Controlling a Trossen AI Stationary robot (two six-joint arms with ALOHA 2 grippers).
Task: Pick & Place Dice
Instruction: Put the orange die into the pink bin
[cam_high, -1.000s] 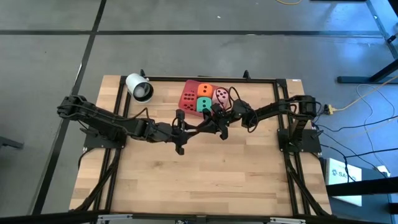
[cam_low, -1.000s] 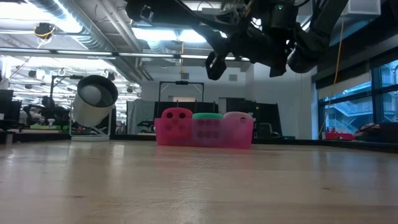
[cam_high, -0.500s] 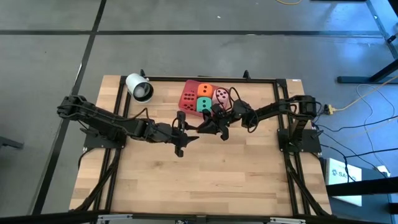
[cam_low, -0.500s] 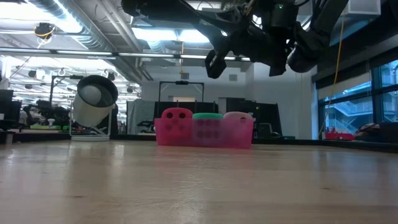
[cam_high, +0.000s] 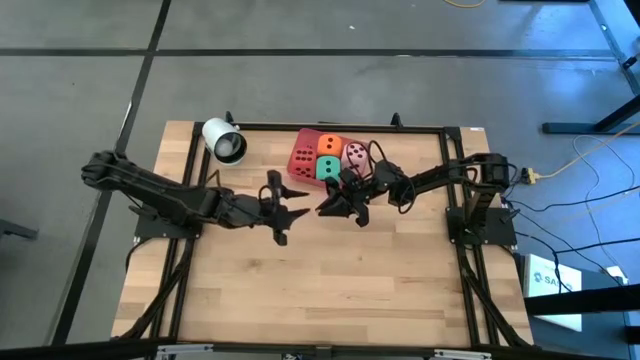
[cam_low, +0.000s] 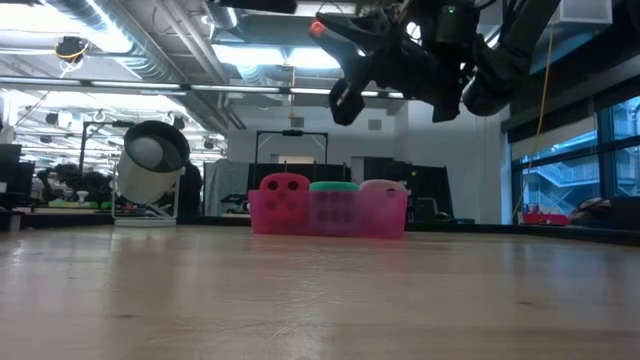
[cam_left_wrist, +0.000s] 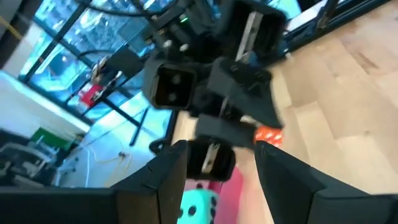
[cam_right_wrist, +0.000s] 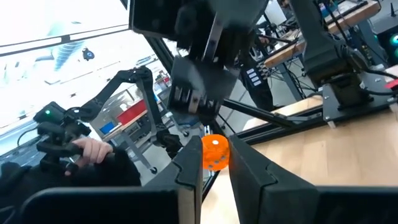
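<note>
While the right pincer (cam_right_wrist: 208, 171) grips an orange die (cam_right_wrist: 214, 153) above the wooden table (cam_high: 330, 270), the left pincer (cam_high: 298, 203) stands open beside it; other dice fill the pink tray (cam_low: 328, 212) at the far edge.

2 black jointed arms, matte housings, thin black cables looped along links. Left tool (cam_high: 283, 203) and right tool (cam_high: 330, 205): dark angular fingers (cam_right_wrist: 249, 180), silver rails. Black base plates beside the bench (cam_high: 330, 280) frame.
</note>
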